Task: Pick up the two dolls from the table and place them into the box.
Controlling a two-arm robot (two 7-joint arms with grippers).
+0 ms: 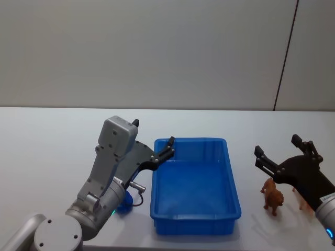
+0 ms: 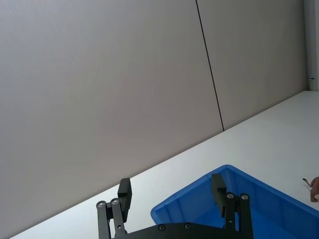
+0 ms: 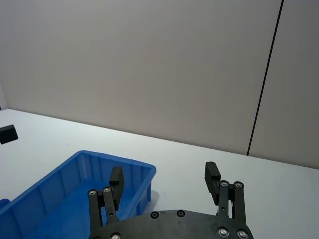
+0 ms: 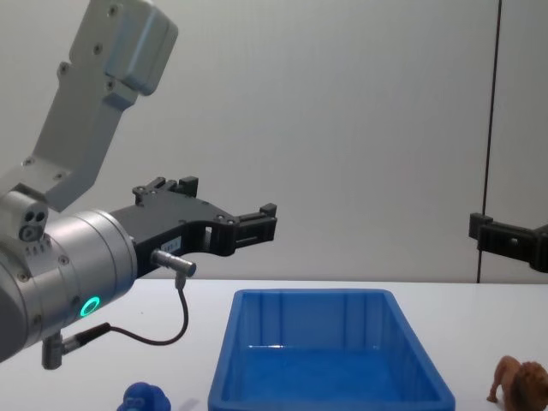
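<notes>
box (image 1: 194, 225) on white table (image 1: 52, 136), grey wall (image 1: 157, 52)

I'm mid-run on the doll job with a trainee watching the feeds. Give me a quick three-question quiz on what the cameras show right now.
1. True or false: the box has a doll inside it.
2. Where does the brown lion stand? A) on the table at the robot's left of the box; B) on the table at the robot's right of the box; C) on the box's rim.
3. Fill in: the left tool and the right tool both have their fingers ____.

Key: 1 false; 2 B; 3 open.
</notes>
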